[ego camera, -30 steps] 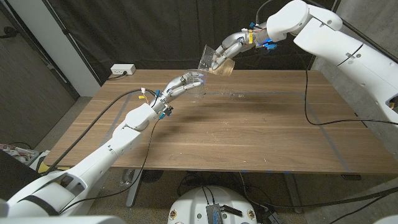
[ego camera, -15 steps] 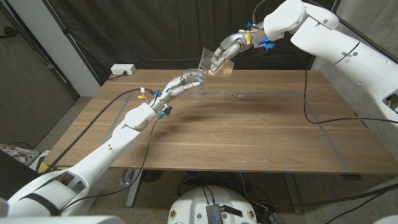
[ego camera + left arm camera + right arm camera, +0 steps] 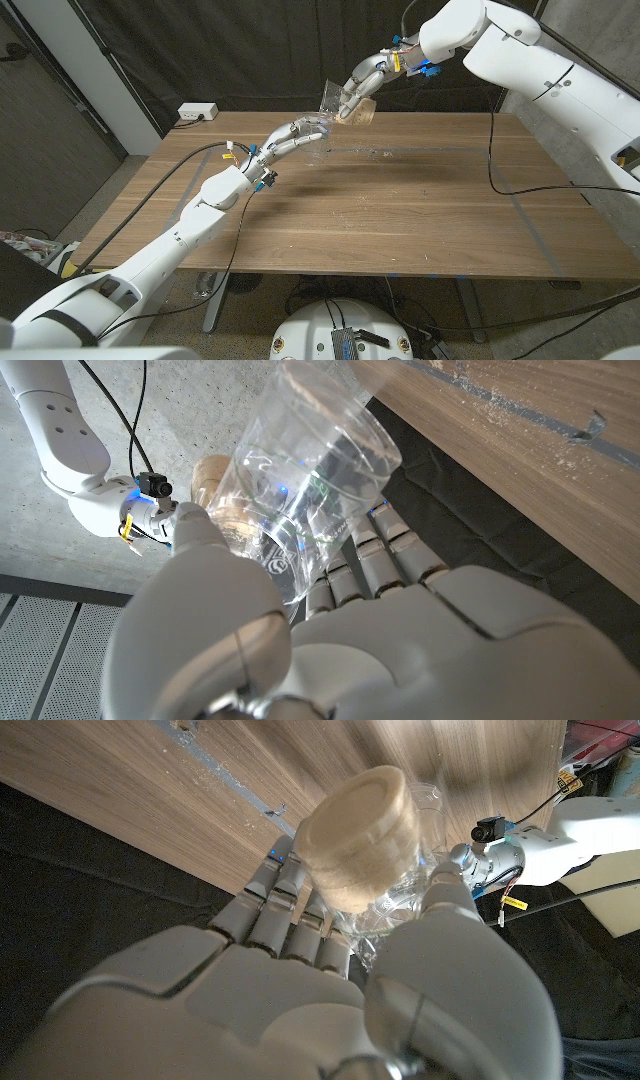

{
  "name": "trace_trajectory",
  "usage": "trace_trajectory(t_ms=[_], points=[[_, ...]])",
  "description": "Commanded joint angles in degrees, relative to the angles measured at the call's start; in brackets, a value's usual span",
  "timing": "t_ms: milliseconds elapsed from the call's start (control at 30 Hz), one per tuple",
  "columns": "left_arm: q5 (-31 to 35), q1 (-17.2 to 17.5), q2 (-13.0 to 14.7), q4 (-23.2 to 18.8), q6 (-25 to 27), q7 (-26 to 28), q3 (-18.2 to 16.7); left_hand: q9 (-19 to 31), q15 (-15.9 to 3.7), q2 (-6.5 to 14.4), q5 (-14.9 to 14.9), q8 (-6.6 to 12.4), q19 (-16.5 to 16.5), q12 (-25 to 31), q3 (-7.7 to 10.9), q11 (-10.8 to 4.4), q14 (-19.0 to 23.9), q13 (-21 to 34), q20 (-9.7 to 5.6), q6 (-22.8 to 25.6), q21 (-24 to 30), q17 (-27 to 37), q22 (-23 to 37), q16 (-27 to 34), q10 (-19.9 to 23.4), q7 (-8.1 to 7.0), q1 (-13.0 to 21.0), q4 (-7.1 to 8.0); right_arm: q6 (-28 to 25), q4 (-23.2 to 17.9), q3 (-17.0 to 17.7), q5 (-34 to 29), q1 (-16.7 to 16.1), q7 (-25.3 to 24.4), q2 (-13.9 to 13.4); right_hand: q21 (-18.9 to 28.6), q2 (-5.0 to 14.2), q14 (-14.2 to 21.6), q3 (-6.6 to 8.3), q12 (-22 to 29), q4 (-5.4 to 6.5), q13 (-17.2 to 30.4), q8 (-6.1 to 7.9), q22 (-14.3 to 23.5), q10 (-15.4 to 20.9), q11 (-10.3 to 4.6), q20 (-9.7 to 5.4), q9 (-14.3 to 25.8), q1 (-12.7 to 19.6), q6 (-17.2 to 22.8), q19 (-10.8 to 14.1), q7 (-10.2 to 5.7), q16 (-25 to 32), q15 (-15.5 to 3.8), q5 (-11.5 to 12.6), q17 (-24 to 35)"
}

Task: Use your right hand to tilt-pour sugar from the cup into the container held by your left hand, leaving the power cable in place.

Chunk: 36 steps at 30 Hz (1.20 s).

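Observation:
My right hand (image 3: 360, 84) grips a clear plastic cup (image 3: 340, 99) holding pale brown sugar (image 3: 360, 832), raised above the table's far edge and tilted mouth-down toward the left. Just below it my left hand (image 3: 290, 137) holds a clear, see-through container (image 3: 314, 131) with its mouth facing the cup. From the left wrist, the container (image 3: 300, 490) sits between the thumb and fingers (image 3: 375, 555), with the sugar cup (image 3: 215, 485) beyond it. From the right wrist, the sugar sits packed in the cup's base above the container (image 3: 425, 805). A black power cable (image 3: 495, 150) hangs from the right arm onto the table.
The wooden table (image 3: 400, 215) has a few scattered grains near its far middle (image 3: 375, 153). A white power strip (image 3: 197, 112) lies at the far left corner. A black curtain hangs behind. A black cable (image 3: 180, 180) runs along my left arm.
The right hand has turned slightly, tilting the cup a little more. The left hand and container stay put.

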Motion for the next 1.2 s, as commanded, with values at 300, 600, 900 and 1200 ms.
trace_trajectory(t_ms=[300, 600, 900, 1200], points=[[0.3, -0.4, -0.9, 3.1, -3.7, -1.6, 0.5, -1.1, -8.4, 1.0, -0.6, -0.53, 0.0, -1.9, -0.2, -1.01, -1.0, -1.7, -1.07, 0.2, -0.3, 0.2, 0.2, -0.2, -0.2, -3.13, -0.4, 0.43, 0.0, 0.1, -1.0, -4.2, 1.3, 3.8, 1.3, -0.4, 1.87, -1.0, 0.94, -1.2, 1.0, -0.4, -1.83, 0.2, -0.6, 0.09, -2.78, -0.6, -0.7, -0.6, -0.9, 0.05, -0.2, -9.06, -2.0, 0.5], [0.7, -0.6, -0.8, 4.1, -3.8, -1.6, 0.6, -2.1, -7.88, 1.6, -1.3, -1.42, -0.2, -3.8, -0.21, -1.45, -2.3, -3.4, -0.95, -0.7, -0.3, 0.0, 0.2, -0.4, -1.5, -3.71, -0.2, 0.51, 0.8, 0.9, -2.1, -5.7, 2.7, 5.5, 2.3, -0.7, 2.81, -2.3, 1.32, -2.5, 0.98, -0.6, -3.61, 0.2, -2.3, -0.88, -3.4, -0.7, -1.3, -2.3, -1.8, -0.75, -0.8, -9.11, -2.3, 0.4], [0.9, -2.0, -1.3, 6.1, -4.5, -2.3, 1.0, -3.1, -7.39, 2.5, -1.7, -2.6, -0.6, -5.2, -0.14, -0.97, -3.0, -4.9, -0.72, -2.1, -0.5, -0.3, 0.3, -0.2, -1.0, -2.42, -0.3, 0.89, 0.8, 1.2, -2.9, -7.4, 4.4, 7.5, 3.2, -0.7, 3.31, -3.0, 1.74, -2.8, 0.87, -0.8, -4.41, 0.3, -2.3, -1.33, -3.4, -0.7, -1.5, -2.6, -2.0, -0.85, -1.4, -9.17, -2.1, 0.1], [1.0, -3.7, -2.6, 8.9, -5.2, -3.2, 1.7, -3.5, -7.46, 2.5, -1.8, -2.92, -0.5, -5.2, -0.06, -0.89, -2.6, -4.8, -0.79, -2.3, -0.5, -0.5, 0.2, -0.1, -0.8, -0.95, 0.3, 0.61, 0.1, 0.7, -3.5, -9.2, 5.8, 9.6, 3.5, -0.5, 2.88, -2.1, 1.82, -2.8, 0.08, -0.7, -4.78, 0.3, -1.5, -1.2, -3.16, -0.6, -1.4, -1.6, -1.6, -1.02, -0.9, -9.18, -2.3, 0.3]])
